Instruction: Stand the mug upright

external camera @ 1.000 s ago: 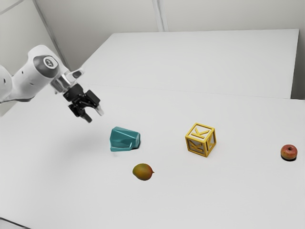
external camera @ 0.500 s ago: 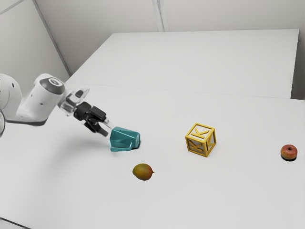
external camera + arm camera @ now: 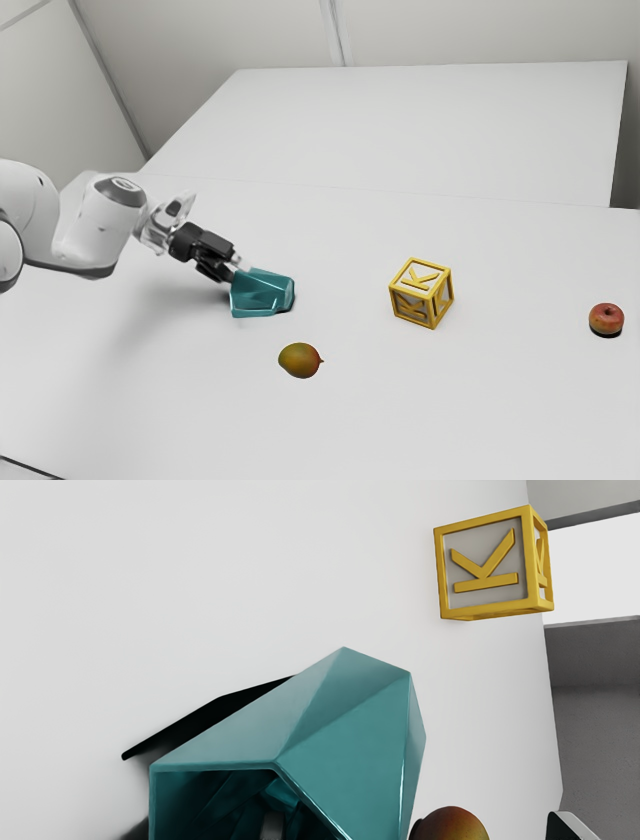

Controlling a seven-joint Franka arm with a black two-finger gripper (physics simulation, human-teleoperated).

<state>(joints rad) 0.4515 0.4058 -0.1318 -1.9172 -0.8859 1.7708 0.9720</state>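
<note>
The black gripper (image 3: 238,268) is at the mouth end of the teal mug (image 3: 262,294), which lies on its side with its base toward the exterior view's right. In the wrist view the gripper (image 3: 421,825) is open, its fingers far apart: one fingertip (image 3: 273,826) shows within the opening of the mug (image 3: 350,730), the other (image 3: 572,826) stands outside it. A wall of the mug lies between them. Whether either finger touches it cannot be told.
A mango (image 3: 300,360) (image 3: 452,822) lies close to the mug. The yellow letter block (image 3: 421,293) (image 3: 485,565) stands beyond the mug's base, and an apple (image 3: 606,319) sits at the exterior view's far right on the white table (image 3: 480,410).
My hand has come down and toward the exterior view's right, from above the table to the mug's mouth. The mug looks unmoved.
</note>
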